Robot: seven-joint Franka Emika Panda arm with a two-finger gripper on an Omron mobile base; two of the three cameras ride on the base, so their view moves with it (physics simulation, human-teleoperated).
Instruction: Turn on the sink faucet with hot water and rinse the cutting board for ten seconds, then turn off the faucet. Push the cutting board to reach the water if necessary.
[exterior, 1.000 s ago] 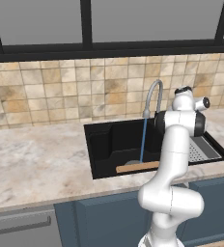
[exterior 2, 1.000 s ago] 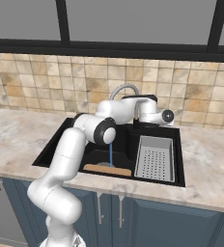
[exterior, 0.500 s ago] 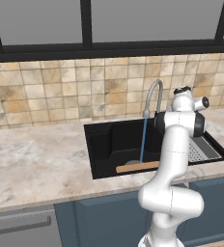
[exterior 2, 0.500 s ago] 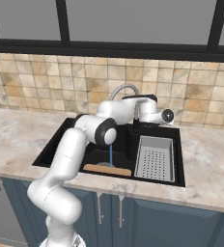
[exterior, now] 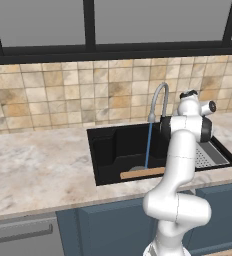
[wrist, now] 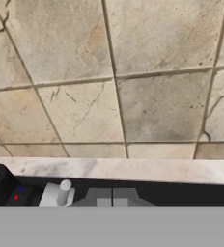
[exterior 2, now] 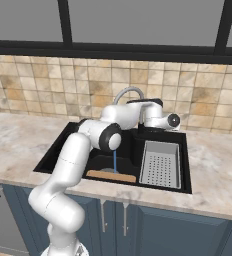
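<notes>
The cutting board (exterior: pixel 142 173) lies flat in the sink (exterior: pixel 105 150) by its front wall, the water (exterior: pixel 148 145) falling at its edge; thin, stiff, light and wet-slick, better nudged on an end than pinched; the hand (wrist: pixel 112 197) is fully closed, holding nothing, near the sink faucet (exterior: pixel 159 100) base.
</notes>
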